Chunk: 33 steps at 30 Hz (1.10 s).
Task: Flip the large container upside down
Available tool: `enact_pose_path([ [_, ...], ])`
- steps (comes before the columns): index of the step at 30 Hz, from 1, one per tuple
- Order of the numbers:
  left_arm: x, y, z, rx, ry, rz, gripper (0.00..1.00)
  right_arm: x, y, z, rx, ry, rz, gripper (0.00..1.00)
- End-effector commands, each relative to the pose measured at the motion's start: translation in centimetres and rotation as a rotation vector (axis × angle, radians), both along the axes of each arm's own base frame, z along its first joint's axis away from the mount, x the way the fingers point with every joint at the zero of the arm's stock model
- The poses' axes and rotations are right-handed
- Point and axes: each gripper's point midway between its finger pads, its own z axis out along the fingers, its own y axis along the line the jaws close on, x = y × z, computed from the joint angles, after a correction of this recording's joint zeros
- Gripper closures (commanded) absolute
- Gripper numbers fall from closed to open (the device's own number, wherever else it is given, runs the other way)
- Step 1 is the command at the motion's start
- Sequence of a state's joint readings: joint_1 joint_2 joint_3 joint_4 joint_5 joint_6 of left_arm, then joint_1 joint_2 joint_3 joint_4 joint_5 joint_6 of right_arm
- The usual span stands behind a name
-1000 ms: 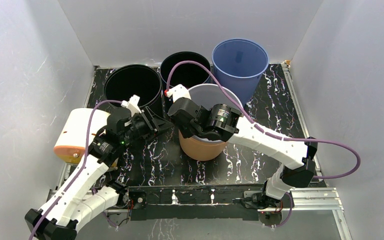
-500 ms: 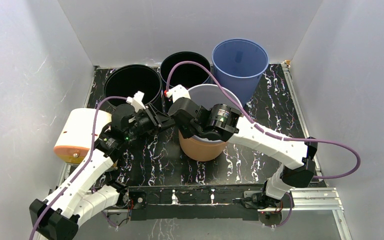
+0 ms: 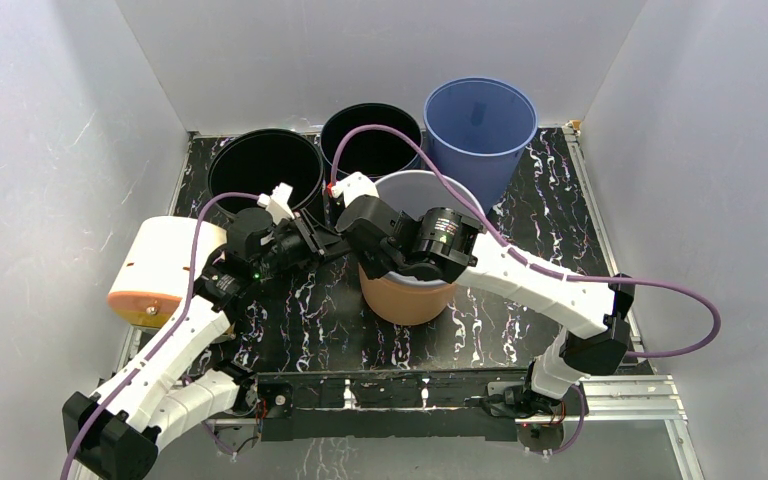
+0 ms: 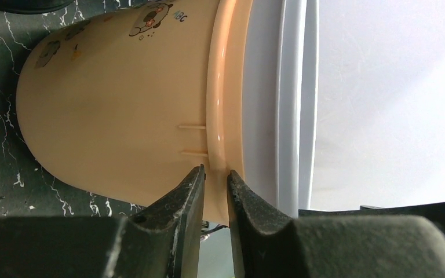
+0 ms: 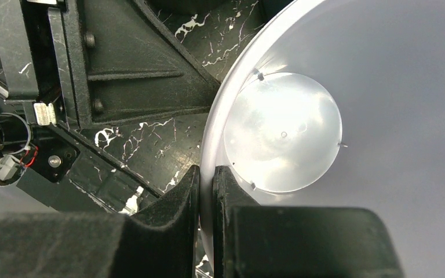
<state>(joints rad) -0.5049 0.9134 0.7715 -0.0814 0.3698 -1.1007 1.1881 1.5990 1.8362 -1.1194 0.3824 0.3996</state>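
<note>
Having swung rightward, left gripper [image 4: 214, 172] is closing on container [image 4: 116, 110] lip, right gripper [image 5: 207, 171] clamps rim

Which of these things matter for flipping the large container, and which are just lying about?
In the job: peach container, left gripper, right gripper.
Lying about: larger black bucket, smaller black bucket, blue bucket, white-and-orange tub at left.

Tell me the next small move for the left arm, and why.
Probably ease the left gripper forward and close it on the raised peach collar of the large container. Its fingers line up on either side of that collar, the right gripper pinches the rim, and the container stands upright, so a second hold seems wise before tipping.
</note>
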Motion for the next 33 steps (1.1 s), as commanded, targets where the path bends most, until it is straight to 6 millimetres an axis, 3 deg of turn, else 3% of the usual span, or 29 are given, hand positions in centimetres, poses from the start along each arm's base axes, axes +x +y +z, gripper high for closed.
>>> enact_pose_path([
  [1,-0.3,-0.3,0.7,-0.007,-0.026,-0.037,0.82,0.6,1.5,3.5,0.133,-0.041,-0.006,1.00],
  [13,-0.2,0.2,-1.3,0.053,0.054,-0.012,0.82,0.1,3.0,4.3,0.179,-0.015,0.034,1.00],
  [26,-0.1,-0.5,-1.1,0.079,0.110,-0.056,0.79,1.1,3.7,7.4,0.191,-0.079,0.043,1.00],
  [33,-0.4,0.1,-1.8,0.141,0.133,-0.055,0.79,1.9,3.5,9.9,0.216,-0.143,0.036,1.00],
])
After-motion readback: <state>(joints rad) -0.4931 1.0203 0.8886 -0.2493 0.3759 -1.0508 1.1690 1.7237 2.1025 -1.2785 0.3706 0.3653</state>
